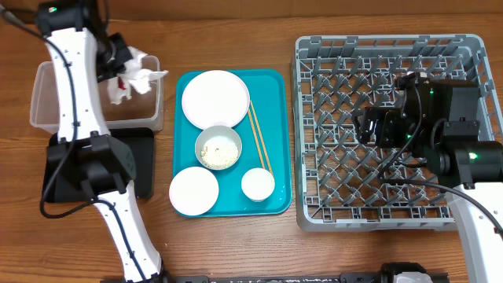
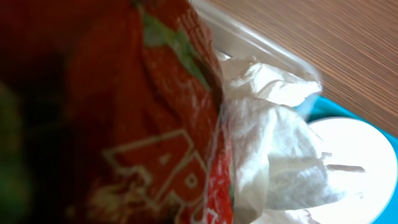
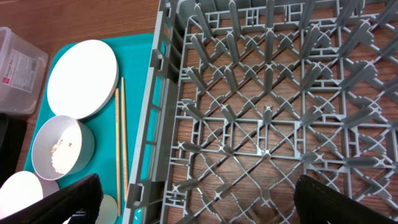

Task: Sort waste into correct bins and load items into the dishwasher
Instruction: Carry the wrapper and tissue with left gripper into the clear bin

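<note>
My left gripper (image 1: 124,69) hangs over the clear tub (image 1: 47,102), shut on the crumpled red wrapper (image 2: 137,124) and the white napkin (image 1: 145,67) bunched together; its fingers are hidden in the left wrist view, where the napkin (image 2: 280,162) sits right of the wrapper. My right gripper (image 1: 373,126) is open and empty above the grey dish rack (image 1: 393,204); it also shows in the right wrist view (image 3: 205,202). On the teal tray (image 1: 275,86) lie a white plate (image 1: 214,98), a bowl with rice (image 1: 218,147), a second dish (image 1: 193,191), a small cup (image 1: 258,185) and chopsticks (image 1: 259,141).
The black tray (image 1: 141,153) lies in front of the tub, partly under the left arm. The right wrist view shows the rack's lattice (image 3: 267,93), the plate (image 3: 82,78), the rice bowl (image 3: 62,149), the chopsticks (image 3: 121,137) and the tub corner (image 3: 18,68).
</note>
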You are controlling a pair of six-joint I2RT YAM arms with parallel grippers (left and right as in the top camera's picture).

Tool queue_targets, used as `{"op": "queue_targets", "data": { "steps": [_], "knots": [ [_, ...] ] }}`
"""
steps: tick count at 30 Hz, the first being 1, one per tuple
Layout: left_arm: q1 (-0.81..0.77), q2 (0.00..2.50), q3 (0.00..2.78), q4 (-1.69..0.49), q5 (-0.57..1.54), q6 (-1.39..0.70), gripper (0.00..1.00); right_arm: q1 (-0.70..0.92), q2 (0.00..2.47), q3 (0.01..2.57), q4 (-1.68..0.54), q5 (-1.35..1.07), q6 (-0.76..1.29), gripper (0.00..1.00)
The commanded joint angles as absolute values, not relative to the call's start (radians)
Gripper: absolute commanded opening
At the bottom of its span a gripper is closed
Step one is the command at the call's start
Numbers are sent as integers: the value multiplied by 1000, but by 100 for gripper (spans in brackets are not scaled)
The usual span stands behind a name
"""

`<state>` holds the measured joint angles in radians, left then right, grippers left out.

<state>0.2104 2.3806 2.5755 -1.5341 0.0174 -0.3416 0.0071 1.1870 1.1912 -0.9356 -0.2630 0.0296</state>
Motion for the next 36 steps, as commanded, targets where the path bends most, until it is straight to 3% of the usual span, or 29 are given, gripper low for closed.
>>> {"op": "queue_targets", "data": {
  "steps": [1, 2, 4, 7, 9, 19, 24, 36],
  "knots": [
    [223, 2409, 2486, -1483, 11, -363, 4, 4, 1184, 1211, -934, -271, 26, 100],
    [226, 2409, 2459, -1465, 10, -363, 6, 4, 1184, 1211, -934, -271, 26, 100],
    [233, 2409, 2405, -1434, 10, -363, 22, 4, 1184, 1211, -934, -272, 26, 100],
    [239, 2409, 2369, -1429, 11, -356, 64, 4, 1184, 1211, -934, -271, 26, 100],
    [242, 2407, 2373, -1435, 11, -327, 98, 4, 1184, 1211, -933, -271, 26, 100],
    [258, 2344, 2594, -1684, 19, -268, 100, 4, 1184, 1211, -933, -272, 26, 100],
    [218, 2233, 2604, -1690, 150, -204, 95, 4, 1184, 1211, -934, -272, 26, 100],
    [-128, 1898, 2117, -1672, 97, -172, 96, 4, 1184, 1211, -948, -290, 25, 100]
  ]
}}
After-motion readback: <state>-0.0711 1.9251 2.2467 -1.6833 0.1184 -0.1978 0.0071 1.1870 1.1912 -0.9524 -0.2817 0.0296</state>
